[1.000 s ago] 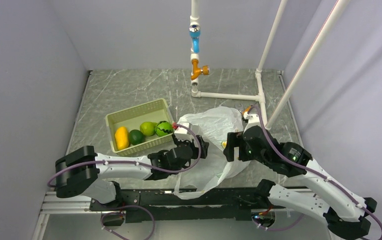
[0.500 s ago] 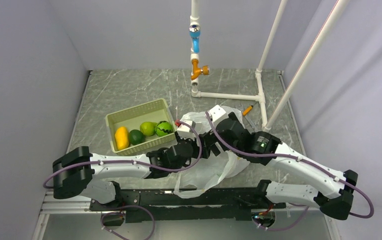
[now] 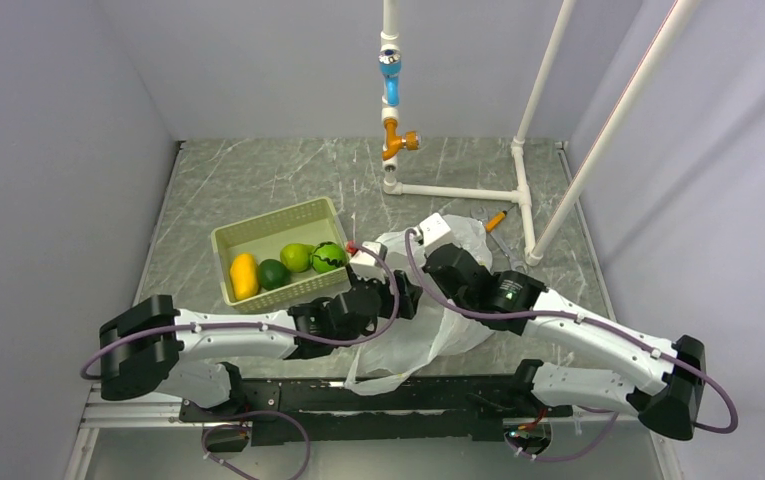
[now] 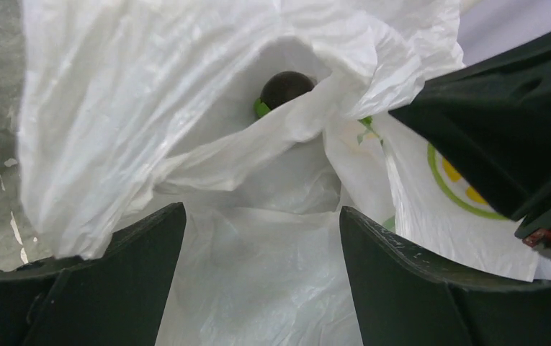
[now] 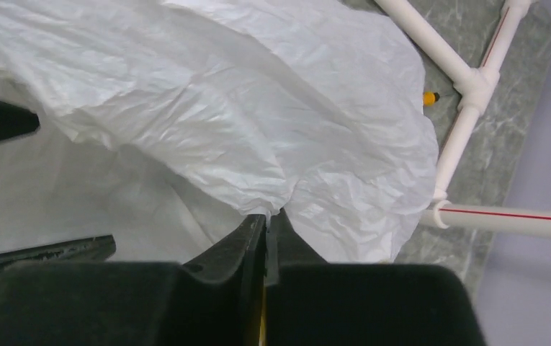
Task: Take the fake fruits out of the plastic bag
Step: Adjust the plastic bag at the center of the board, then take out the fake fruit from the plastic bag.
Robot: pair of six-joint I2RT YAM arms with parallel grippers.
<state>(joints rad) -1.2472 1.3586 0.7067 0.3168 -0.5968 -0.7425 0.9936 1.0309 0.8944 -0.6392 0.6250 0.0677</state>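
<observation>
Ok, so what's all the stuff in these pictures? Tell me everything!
table: one, grey marble, under everything
basket: one, pale green, left of the middle
mango: one, yellow, in the basket
small fruit: one, green, beside the mango
pear: one, green, in the basket
striped ball: one, green with dark stripes, basket's right end
round fruit: one, dark, inside the bag
bag: one, crinkly white, between the arms
pipe frame: one, white, back right
screwdriver: one, orange, behind the bag
left claw: one, black, open at the bag's mouth
right claw: one, black, shut on the bag
</observation>
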